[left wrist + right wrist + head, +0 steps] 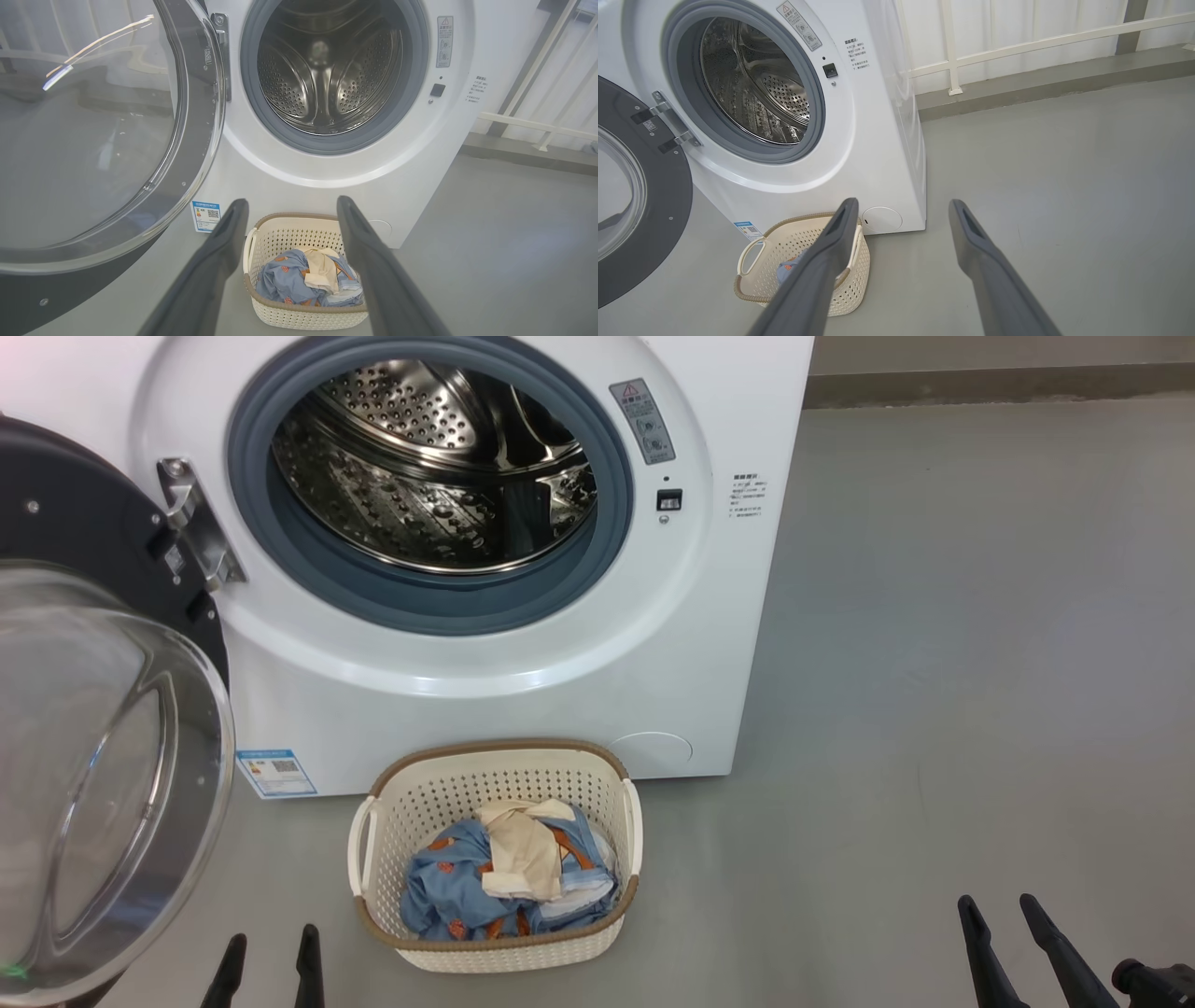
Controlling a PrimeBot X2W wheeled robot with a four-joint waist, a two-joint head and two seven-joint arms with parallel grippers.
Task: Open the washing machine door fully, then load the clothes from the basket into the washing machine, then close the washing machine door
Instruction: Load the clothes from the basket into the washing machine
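A grey floor (pixel 934 663) lay under all that we watched. In the head view our left gripper (pixel 271 943) sat at 7 o'clock and our right gripper (pixel 997 905) at 5 o'clock. Each had its two dark fingers spread and held nothing, and each wrist view showed us the same gap. At 6 o'clock the basket (pixel 439 793) stood on the floor just in front of the washing machine (pixel 523 700). The clothes (pixel 448 887) lay inside it, the cream piece on top of the blue print. Looking along the left fingers, we saw that heap whole; along the right fingers, one finger covered most of it. The washing machine door (pixel 84 513) hung wide open at 9 o'clock on its metal hinge (pixel 196 523), its clear glass bowl bulging. At 12 o'clock the steel drum (pixel 429 457) gaped within the grey gasket (pixel 420 607). The right wrist view added the machine's white side and a white railing (pixel 1017 44) at 1 o'clock.
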